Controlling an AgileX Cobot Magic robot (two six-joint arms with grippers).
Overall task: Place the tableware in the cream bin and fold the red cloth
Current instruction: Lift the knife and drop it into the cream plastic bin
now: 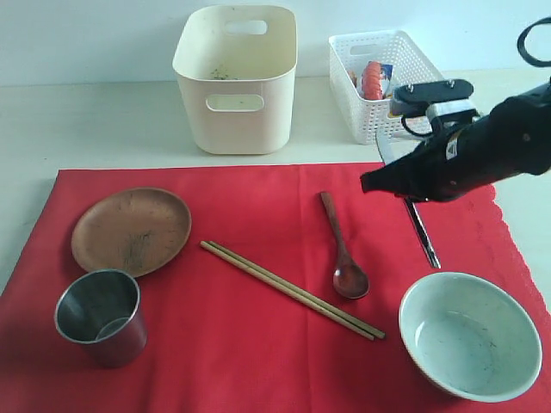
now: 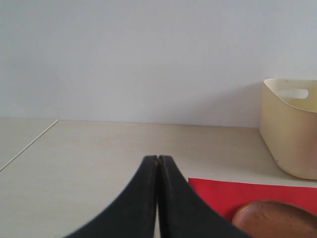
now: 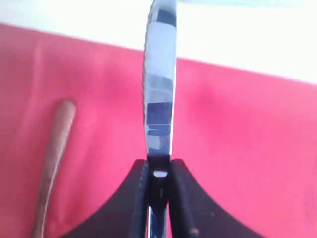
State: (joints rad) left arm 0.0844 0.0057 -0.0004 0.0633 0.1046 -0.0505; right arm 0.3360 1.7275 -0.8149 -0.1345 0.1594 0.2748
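My right gripper (image 1: pixel 386 181) is shut on the silver knife (image 1: pixel 424 234) over the right part of the red cloth (image 1: pixel 258 344). In the right wrist view the blade (image 3: pixel 160 94) sticks out from between the fingers (image 3: pixel 183 198). A wooden plate (image 1: pixel 131 231), steel cup (image 1: pixel 100 315), chopsticks (image 1: pixel 291 289), dark spoon (image 1: pixel 343 249) and pale bowl (image 1: pixel 470 334) lie on the cloth. The cream bin (image 1: pixel 235 77) stands behind the cloth. My left gripper (image 2: pixel 158 158) is shut with nothing in it, held high above the table, away from the cloth and the plate (image 2: pixel 277 220).
A white lattice basket (image 1: pixel 379 82) with food items stands to the right of the cream bin, just behind my right arm. Bare pale table surrounds the cloth at the back and left.
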